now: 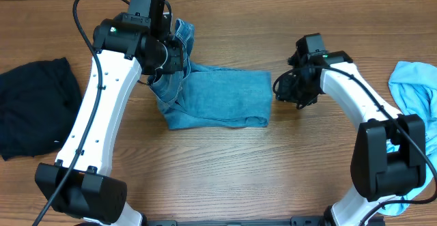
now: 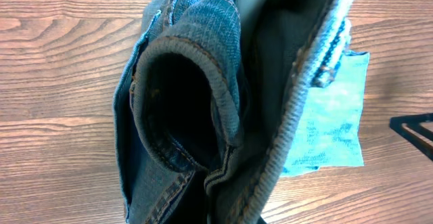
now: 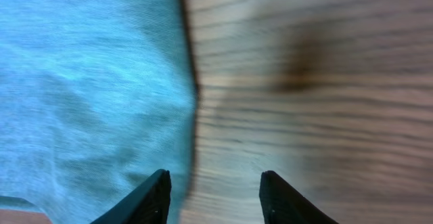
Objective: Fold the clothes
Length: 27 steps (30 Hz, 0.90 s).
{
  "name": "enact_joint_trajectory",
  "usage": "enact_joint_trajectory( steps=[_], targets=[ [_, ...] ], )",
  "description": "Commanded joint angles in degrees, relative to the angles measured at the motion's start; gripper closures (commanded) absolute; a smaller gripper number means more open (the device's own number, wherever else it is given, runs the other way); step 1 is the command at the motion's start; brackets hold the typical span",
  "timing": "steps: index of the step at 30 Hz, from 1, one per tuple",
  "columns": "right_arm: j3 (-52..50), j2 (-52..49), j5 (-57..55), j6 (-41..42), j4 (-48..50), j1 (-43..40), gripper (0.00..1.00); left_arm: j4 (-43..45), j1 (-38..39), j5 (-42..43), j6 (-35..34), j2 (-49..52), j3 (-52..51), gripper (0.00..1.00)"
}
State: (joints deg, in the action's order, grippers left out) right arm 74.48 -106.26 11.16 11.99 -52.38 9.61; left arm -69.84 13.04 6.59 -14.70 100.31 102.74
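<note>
Showing mid-blue denim jeans point(image 1: 218, 97) near the middle of the desk point(image 1: 225, 171), sitting closer to the far edge than the near one. Lying flat there with the legs folded into a rough rectangle, the free end pointing toward the right edge. Rising off the wood at the waistband point(image 2: 223, 82) end on the left, bunching and hanging in darker stitched folds, the band curling open. Showing a black garment point(image 1: 31, 106) lying folded flat at the left edge. Showing a light blue garment point(image 1: 416, 89) lying rumpled at the right edge, running out of view.
</note>
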Motion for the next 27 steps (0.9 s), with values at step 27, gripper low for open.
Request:
enact_joint_trajectory(
  steps=[27],
  targets=[
    [-5.1, -11.4, 2.9, 1.7, 11.0, 8.4, 0.59, -6.3, 2.1, 8.5, -7.4, -0.3, 10.7, 0.96]
  ],
)
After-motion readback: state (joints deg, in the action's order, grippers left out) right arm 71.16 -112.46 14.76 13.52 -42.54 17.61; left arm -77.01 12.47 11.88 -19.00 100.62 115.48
